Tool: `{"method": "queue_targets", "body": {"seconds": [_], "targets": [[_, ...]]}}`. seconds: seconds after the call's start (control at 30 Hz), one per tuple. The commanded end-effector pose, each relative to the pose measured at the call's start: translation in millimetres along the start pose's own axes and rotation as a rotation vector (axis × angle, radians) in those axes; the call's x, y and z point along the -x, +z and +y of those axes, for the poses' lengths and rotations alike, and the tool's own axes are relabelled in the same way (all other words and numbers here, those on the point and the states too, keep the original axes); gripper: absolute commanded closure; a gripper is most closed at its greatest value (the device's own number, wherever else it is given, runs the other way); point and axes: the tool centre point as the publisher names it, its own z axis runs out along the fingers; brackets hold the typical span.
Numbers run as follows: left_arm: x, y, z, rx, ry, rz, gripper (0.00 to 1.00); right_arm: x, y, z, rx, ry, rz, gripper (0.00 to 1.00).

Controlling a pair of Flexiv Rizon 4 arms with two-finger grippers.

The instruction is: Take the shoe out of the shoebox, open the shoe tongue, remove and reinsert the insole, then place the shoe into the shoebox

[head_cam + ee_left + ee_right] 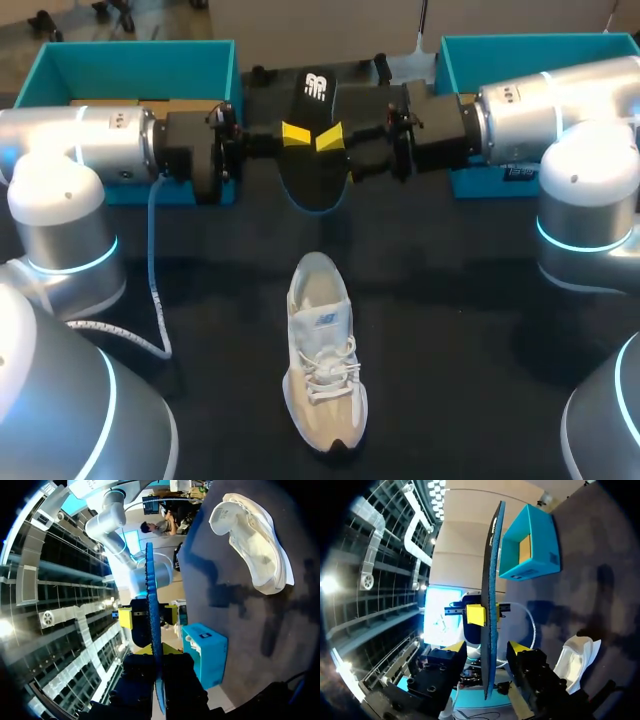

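**A:** Which step is in hand?

**B:** The middle one, I'd say. The insole is out of the shoe and hangs in the air over the back of the worktop, between the two arms. It has not yet been put back in.

**A:** Who has hold of it?

**B:** The left gripper. Its jaws pinch the insole from both faces, near its middle. The right gripper has its jaws spread wide, one on each side of the insole. As far as I can see, neither touches it.

**A:** And the shoe?

**B:** It stands upright on its sole nearer the robot, well apart from the insole. Its toe points to the robot and its collar faces the grippers.

**A:** What does the next move call for?

**B:** Probably the right jaws closing on the free end. Then the insole must tip toe-first into the collar while something steadies the shoe, which could slide on the dark cloth.

**A:** Materials?

**B:** The insole is a thin, flat, long oval, black on top and rough blue beneath. It is likely foam and may bend. The shoe is a pale, soft fabric with white laces. The left teal box and the right teal box look like stiff, straight-walled card. I can't tell which is the lid.
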Motion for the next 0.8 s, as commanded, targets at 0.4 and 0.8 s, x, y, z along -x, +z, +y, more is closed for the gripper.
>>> {"method": "queue_targets", "body": {"seconds": [0.4,0.8], "targets": [[-3.2,5.4,1.9,0.008,0.002,0.002,1.00,0.5,7.8,-0.3,-0.011,-0.004,0.009,0.62],[-4.0,8.1,2.3,0.006,0.001,0.000,1.00,-1.3,6.6,-0.3,-0.020,-0.007,0.005,0.72]]}}
